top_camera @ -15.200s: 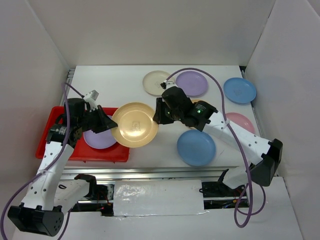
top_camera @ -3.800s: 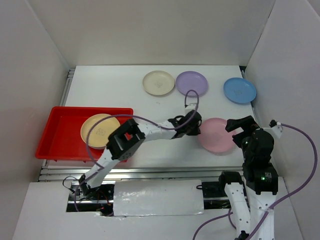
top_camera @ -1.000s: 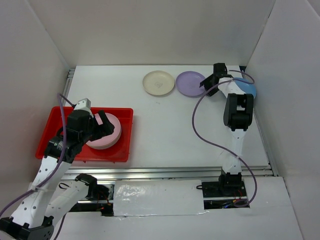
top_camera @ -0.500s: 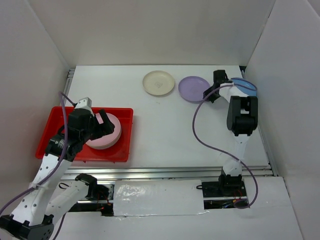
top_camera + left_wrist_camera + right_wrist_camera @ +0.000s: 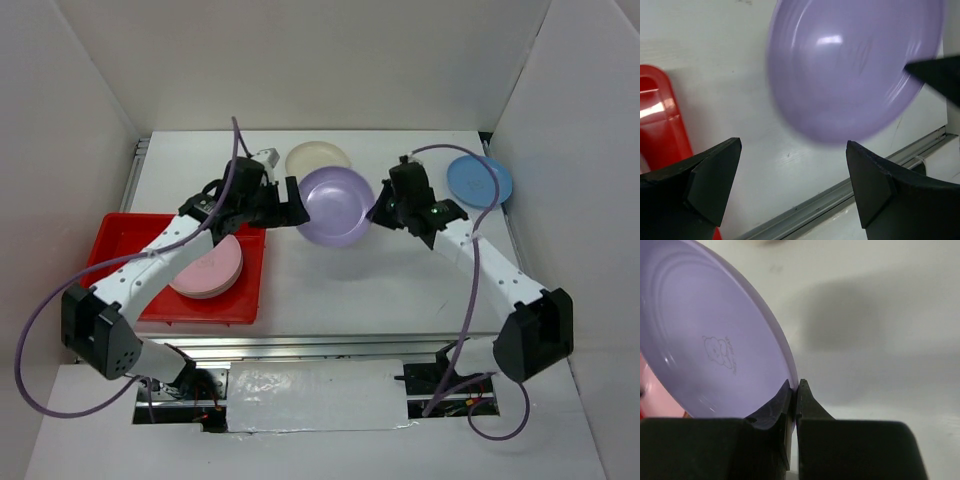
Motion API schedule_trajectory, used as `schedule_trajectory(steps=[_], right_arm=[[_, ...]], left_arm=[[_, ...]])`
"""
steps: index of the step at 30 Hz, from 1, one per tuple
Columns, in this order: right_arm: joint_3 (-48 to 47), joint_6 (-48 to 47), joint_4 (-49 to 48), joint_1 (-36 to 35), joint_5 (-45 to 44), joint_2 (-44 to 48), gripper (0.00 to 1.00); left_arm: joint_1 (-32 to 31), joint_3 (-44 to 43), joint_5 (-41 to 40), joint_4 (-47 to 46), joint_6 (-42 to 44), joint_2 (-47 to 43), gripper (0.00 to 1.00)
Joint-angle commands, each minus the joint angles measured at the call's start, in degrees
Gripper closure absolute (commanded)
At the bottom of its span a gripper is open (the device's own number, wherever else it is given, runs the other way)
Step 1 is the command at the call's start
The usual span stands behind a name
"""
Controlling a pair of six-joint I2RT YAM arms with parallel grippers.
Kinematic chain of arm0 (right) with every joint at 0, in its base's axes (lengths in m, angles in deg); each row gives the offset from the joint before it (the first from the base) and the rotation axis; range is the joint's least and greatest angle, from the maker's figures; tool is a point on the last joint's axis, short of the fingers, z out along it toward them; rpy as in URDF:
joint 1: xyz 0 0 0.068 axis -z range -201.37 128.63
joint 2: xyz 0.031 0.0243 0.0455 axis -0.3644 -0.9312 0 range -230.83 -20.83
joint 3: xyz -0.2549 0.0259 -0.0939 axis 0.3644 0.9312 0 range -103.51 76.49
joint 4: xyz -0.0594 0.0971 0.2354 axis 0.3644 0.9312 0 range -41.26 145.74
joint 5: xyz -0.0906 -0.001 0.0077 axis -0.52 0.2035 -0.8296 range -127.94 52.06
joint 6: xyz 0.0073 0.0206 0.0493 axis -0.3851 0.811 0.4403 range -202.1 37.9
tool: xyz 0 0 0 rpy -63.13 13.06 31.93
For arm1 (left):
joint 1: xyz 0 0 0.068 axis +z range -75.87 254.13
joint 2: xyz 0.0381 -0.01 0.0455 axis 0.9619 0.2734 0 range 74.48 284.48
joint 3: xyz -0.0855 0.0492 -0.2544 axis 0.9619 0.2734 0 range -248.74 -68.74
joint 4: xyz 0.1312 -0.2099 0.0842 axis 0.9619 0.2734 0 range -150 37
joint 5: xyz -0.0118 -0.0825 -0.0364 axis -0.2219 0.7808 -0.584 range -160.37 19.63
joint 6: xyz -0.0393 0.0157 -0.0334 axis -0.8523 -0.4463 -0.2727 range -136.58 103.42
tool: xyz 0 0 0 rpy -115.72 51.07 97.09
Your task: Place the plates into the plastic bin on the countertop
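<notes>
Bin: the plastic bin (image 5: 100,243) sits on the countertop (image 5: 330,290), behind and to the near side of the left gripper (image 5: 288,203). A pink plate (image 5: 205,272) lies flat inside it. Whether other plates lie beneath it cannot be told.
Right gripper: the right gripper (image 5: 795,390) is clenched on the rim of the purple plate (image 5: 335,205) and holds it tilted, clear of the countertop.
Left gripper: released, with its jaws spread wide. The purple plate hangs just ahead of its fingertips and is not yet between them.
Purple plate: in the air between the two grippers, over mid-countertop and well apart from the bin.
Beyond the grippers: a cream plate (image 5: 315,153) rests just past the left gripper, partly hidden by the purple plate. A blue plate (image 5: 480,180) lies past the right gripper, on its outer side.
Progress: at least one plate is binned and one is in transit, apparently at a hand-over from right to left. Two more are in view and wait on the countertop.
</notes>
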Motion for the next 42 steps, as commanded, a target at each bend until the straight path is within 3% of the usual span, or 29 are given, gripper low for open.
schedule_trajectory(steps=[1, 3, 5, 6, 9, 11, 12, 15, 16, 20, 21, 23, 27, 32, 35, 40, 41, 42], right_arm=[[4.39, -1.61, -5.35, -3.11, 12.96, 6.51, 1.00], [6.33, 0.24, -6.60, -5.48, 13.78, 9.25, 1.00], [6.25, 1.12, -5.65, -7.24, 11.94, 10.40, 1.00], [6.34, 1.65, -5.29, -7.51, 10.71, 10.93, 1.00], [6.69, 1.92, -4.33, -8.12, 8.07, 11.90, 1.00], [5.55, 1.48, -3.01, -8.65, 7.02, 11.55, 1.00], [5.28, 1.13, -2.22, -8.65, 6.75, 11.29, 1.00], [5.11, 0.87, -2.04, -8.65, 6.57, 11.81, 1.00], [5.28, 0.87, -1.95, -8.65, 6.31, 12.07, 0.99], [7.21, 1.13, -1.25, -7.25, 3.33, 14.53, 0.13], [7.82, 1.22, -1.16, -6.72, 3.06, 16.10, 0.01], [10.46, 1.13, -1.60, -4.62, 3.32, 17.69, 0.00], [14.24, -0.01, -3.09, -1.54, 5.86, 19.55, 0.00], [15.13, -0.72, -3.88, -0.83, 9.03, 18.84, 0.00], [15.04, -1.07, -4.32, -0.83, 10.08, 18.58, 0.00], [14.25, -1.95, -3.88, -0.92, 10.70, 18.40, 0.00], [14.16, -2.03, -3.97, -0.92, 10.70, 18.40, 0.00], [14.07, -2.12, -4.23, -0.92, 10.70, 18.40, 0.00]], left_arm=[[-1.04, -4.83, 1.14, -4.93, 1.18, 2.42, 0.01], [-1.31, -7.29, -1.23, -2.74, 0.66, 5.59, 0.02], [-1.66, -7.12, -1.94, -2.98, 0.31, 6.74, 0.12], [-2.09, -6.86, -3.42, -2.73, -0.31, 6.83, 0.27], [-3.59, -7.21, -7.72, -0.28, -1.01, 7.44, 0.54], [-4.20, -7.65, -9.41, 0.96, -0.93, 7.44, 0.54], [-4.64, -7.65, -10.46, 1.75, -0.84, 7.44, 0.61], [-5.17, -8.35, -12.49, 3.16, -0.93, 7.18, 1.00], [-5.09, -8.87, -14.15, 4.91, -1.01, 6.92, 1.00], [-2.11, -7.83, -21.71, 10.54, -4.78, 4.37, 1.00], [2.51, -6.35, -21.46, 10.72, -6.97, 2.89, 1.00], [8.16, 1.03, -18.84, 8.63, -9.18, -4.13, 1.00], [26.35, 15.08, -16.98, 6.77, -13.67, -20.11, 1.00], [43.92, 21.52, -12.59, 7.38, -12.80, -24.99, 1.00], [48.42, 23.99, -8.37, 5.46, -11.39, -24.20, 1.00], [50.55, 24.34, -4.76, 5.45, -9.89, -21.91, 0.99], [50.63, 24.26, -4.41, 5.62, -9.54, -22.09, 0.84], [50.64, 24.17, -3.45, 5.71, -9.37, -23.39, 0.75]])
